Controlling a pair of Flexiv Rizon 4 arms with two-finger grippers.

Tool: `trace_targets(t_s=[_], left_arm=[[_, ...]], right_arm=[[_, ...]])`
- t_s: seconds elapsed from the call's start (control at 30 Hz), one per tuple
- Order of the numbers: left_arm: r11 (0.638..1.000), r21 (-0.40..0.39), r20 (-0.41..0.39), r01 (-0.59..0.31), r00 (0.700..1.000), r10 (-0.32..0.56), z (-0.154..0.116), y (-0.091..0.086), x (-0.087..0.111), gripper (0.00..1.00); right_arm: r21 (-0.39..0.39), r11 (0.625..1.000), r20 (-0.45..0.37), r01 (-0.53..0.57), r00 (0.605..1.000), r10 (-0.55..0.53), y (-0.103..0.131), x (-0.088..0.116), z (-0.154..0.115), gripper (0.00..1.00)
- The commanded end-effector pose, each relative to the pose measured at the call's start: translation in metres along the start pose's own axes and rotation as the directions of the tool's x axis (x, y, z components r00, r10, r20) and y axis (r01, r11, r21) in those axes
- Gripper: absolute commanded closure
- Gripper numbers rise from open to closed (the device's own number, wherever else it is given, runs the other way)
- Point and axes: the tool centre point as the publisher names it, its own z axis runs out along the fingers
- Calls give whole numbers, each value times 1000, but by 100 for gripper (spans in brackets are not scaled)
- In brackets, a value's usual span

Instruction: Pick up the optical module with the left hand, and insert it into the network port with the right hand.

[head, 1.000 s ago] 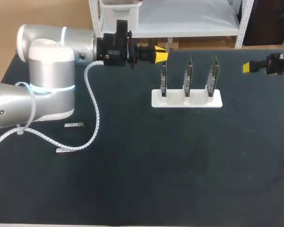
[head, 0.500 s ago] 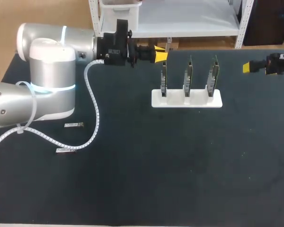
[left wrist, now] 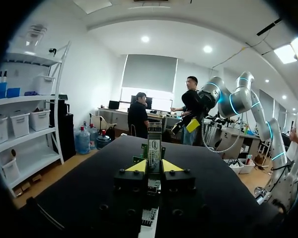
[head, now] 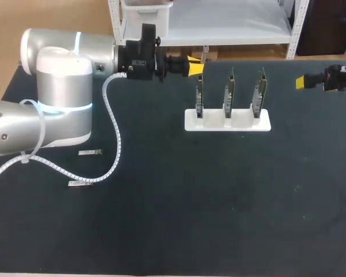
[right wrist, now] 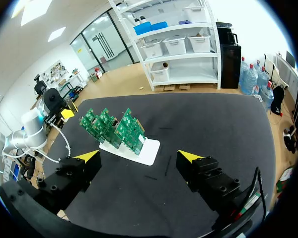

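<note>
My left gripper [head: 196, 65] is raised over the table's far edge, left of the boards, shut on the optical module [head: 206, 55]. In the left wrist view the module [left wrist: 154, 148] stands upright between the yellow tips of that gripper [left wrist: 154, 166], pinched from both sides. A white stand [head: 228, 121] holds three upright green circuit boards [head: 228, 92] with the network ports. My right gripper [head: 303, 81] is at the far right, apart from the stand, and open. Nothing sits between the spread fingers of that right gripper [right wrist: 139, 157]; the boards [right wrist: 114, 126] are ahead of it.
Two more silver modules [head: 90, 152] [head: 79, 183] lie flat on the dark mat at the left, beside my left arm's white spiral cable [head: 116, 144]. The dark mat [head: 219, 202] stretches in front of the stand.
</note>
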Motion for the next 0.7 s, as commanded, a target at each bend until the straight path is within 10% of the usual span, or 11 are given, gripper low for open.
trace_targets(t_s=[0.03,0.7], left_arm=[[1000,-2,-1,-1,1000,1,1,0,0,100],[1000,-2,-1,-1,1000,1,1,0,0,100]], right_arm=[[-36,999,-17,21,1000,-22,0,-5,5,0],[-419,811,-93,408,870,-485,49,-89,60,0]])
